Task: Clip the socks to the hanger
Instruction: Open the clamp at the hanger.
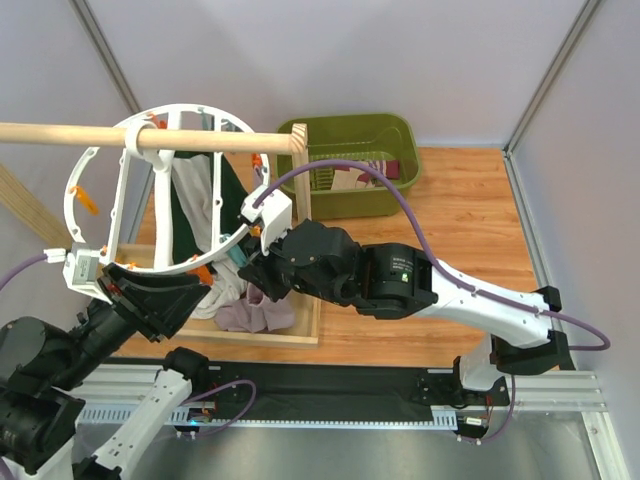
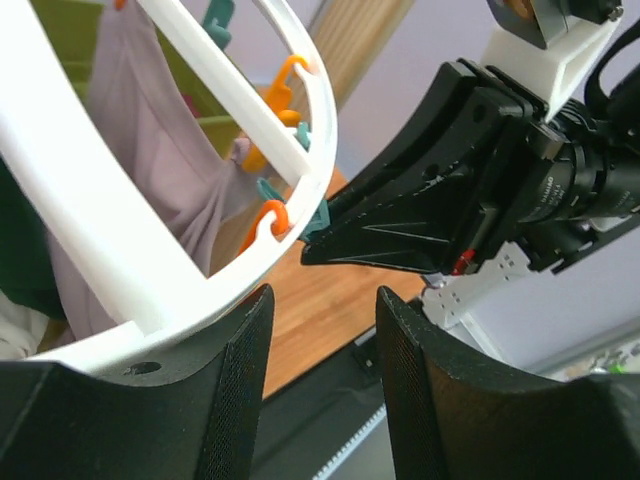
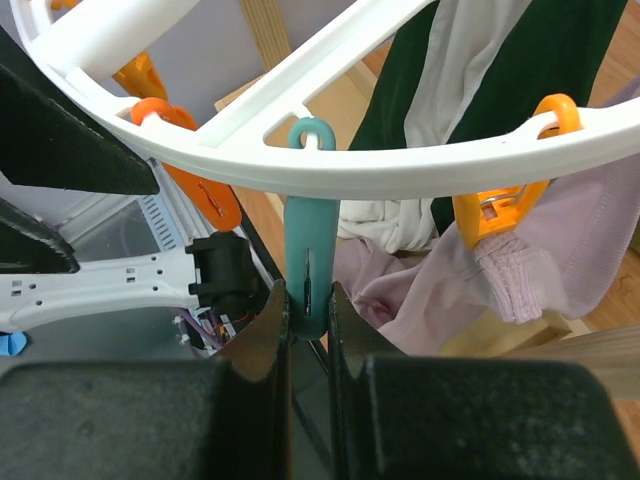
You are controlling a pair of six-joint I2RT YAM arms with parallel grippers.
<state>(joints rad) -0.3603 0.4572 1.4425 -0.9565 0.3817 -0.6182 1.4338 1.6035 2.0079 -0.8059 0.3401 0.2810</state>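
The white wheel-shaped hanger [image 1: 76, 185] hangs from a wooden rod, with orange and teal clips around its rim. My right gripper [image 3: 308, 300] is shut on a teal clip [image 3: 310, 250] that hangs under the rim [image 3: 420, 165]; in the top view this gripper [image 1: 252, 268] is at the ring's lower right. My left gripper [image 2: 322, 300] is open and empty, with the ring's rim [image 2: 150, 270] against the outside of its left finger; in the top view it [image 1: 165, 292] is below the ring. A cream and maroon sock [image 1: 350, 181] lies in the green basket.
The wooden rod [image 1: 60, 133] crosses the top left on a wooden frame [image 1: 300, 335]. A mauve garment [image 3: 560, 250] is held by an orange clip [image 3: 500, 210]. A dark green and white garment [image 1: 200, 200] hangs inside the ring. The green basket [image 1: 395, 128] stands behind.
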